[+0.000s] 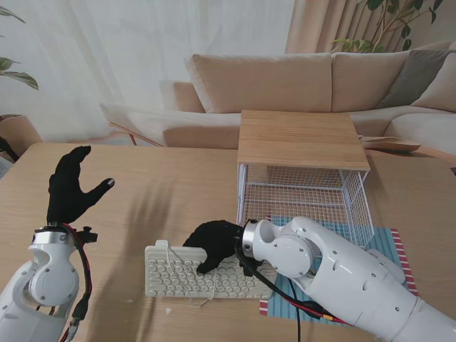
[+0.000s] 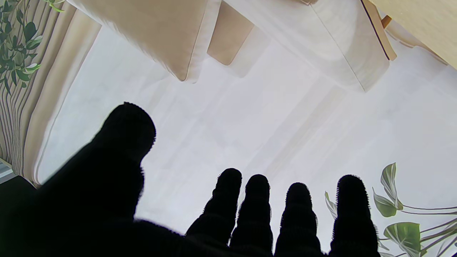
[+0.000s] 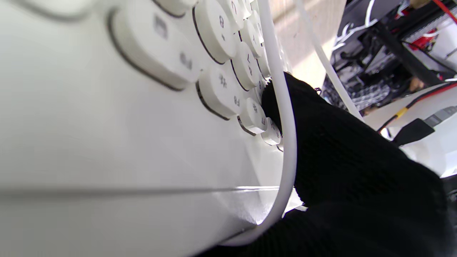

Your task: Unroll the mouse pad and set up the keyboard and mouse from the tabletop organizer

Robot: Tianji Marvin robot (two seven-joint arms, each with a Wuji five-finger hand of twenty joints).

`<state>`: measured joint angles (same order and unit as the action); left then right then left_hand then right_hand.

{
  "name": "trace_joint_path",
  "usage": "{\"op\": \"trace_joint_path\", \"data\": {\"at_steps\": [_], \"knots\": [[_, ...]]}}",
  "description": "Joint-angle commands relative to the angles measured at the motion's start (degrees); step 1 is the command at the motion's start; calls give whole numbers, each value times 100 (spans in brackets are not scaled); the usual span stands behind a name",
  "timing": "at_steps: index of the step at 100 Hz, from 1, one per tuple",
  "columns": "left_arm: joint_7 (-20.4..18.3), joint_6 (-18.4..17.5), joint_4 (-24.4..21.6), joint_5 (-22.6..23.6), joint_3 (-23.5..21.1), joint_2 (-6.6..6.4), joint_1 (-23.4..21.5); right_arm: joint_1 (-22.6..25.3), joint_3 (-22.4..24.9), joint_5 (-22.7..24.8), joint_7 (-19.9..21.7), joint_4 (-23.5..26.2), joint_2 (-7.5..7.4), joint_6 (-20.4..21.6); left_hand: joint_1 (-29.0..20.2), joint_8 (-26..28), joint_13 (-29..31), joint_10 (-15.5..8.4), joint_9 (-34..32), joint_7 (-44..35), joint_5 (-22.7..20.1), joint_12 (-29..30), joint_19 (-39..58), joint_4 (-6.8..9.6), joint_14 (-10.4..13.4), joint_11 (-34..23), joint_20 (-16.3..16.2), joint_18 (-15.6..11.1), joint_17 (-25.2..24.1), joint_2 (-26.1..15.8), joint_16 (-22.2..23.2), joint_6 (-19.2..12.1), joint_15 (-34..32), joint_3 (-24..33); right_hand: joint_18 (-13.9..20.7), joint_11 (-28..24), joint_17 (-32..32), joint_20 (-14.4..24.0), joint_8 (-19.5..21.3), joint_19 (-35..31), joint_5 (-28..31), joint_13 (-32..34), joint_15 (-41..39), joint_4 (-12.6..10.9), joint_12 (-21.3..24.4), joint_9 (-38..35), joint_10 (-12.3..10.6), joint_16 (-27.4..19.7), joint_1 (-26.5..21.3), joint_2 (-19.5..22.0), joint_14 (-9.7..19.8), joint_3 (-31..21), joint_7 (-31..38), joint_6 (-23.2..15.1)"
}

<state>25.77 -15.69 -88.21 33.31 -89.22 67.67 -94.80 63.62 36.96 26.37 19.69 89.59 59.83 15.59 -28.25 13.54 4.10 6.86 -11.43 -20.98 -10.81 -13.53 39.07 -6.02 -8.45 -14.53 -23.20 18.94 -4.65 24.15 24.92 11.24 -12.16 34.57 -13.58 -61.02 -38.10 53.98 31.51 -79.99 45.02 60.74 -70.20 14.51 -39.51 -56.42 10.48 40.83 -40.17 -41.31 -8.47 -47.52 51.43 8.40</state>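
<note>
So the keyboard [image 1: 203, 273] is out of the wire organizer [image 1: 303, 187] and lying flat near the front edge of the worktop [image 1: 157, 185], its right end overlapping the striped mouse pad [image 1: 388, 246], which looks unrolled already. The right hand [image 1: 214, 244] is closed over the keyboard's far edge, thumb pressed on the keys with the white cable [image 3: 285, 142] draped across it. The left hand [image 1: 71, 187] is held up over the left side, fingers spread, nothing in it. Keyboard placement seems to be the step in hand. The mouse is on the striped pad, partly hidden behind the right arm. Next, the keyboard probably needs to be nudged square and let go, minding that loose cable.
</note>
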Motion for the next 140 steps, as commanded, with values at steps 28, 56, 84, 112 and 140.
{"op": "trace_joint_path", "data": {"at_steps": [28,56,84,112,140], "knots": [[-13,27,-35,-5,-45,29,-49,-62,-114,560,-217,-167,107,-133,-84,-9,6,97,-1,77,-22,3,-112,171,36,-92,-37,26,-44,-109,-55,61,4,-79,327,455,531,-373,-321,404,-747,-626,474,-283,309,815,-321,-296,-280,476,213,-542,-100,-1130],[-13,44,-35,-3,-40,28,-50,9,-180,612,-407,-292,189,-726,-85,-9,6,92,0,80,-23,5,-127,172,30,-87,-42,24,-42,-112,-51,62,11,-74,302,686,730,-555,-294,548,-827,-868,894,-346,767,1111,-290,-562,-244,649,155,-571,-497,-916],[36,64,-17,6,-61,37,-39,200,-143,339,-693,-361,333,-1410,-94,-11,5,95,1,87,-24,8,-145,177,33,-83,-45,22,-40,-112,-47,64,19,-63,243,915,1429,-974,-81,1045,-1076,-1727,1705,-958,1147,2044,-237,-1044,213,1120,-39,-595,-1847,-476],[44,99,-32,-9,-68,42,-48,293,-126,407,-852,-349,377,-1712,-100,-11,4,95,-1,89,-25,7,-151,177,31,-84,-52,22,-38,-103,-42,64,23,-63,265,1043,1949,-1139,-5,1293,-1446,-2344,2072,-990,1427,2553,-174,-1239,246,1267,-135,-496,-2211,-304],[32,110,-39,-24,-69,42,-51,395,-131,258,-979,-344,450,-2140,-102,-21,5,87,-1,107,-32,10,-164,177,37,-80,-55,16,-38,-107,-40,61,32,-66,249,1365,2731,-1635,-129,2091,-1848,-3203,2745,-983,1635,3162,-129,-1508,455,1326,-239,-305,-2477,-120]]}}
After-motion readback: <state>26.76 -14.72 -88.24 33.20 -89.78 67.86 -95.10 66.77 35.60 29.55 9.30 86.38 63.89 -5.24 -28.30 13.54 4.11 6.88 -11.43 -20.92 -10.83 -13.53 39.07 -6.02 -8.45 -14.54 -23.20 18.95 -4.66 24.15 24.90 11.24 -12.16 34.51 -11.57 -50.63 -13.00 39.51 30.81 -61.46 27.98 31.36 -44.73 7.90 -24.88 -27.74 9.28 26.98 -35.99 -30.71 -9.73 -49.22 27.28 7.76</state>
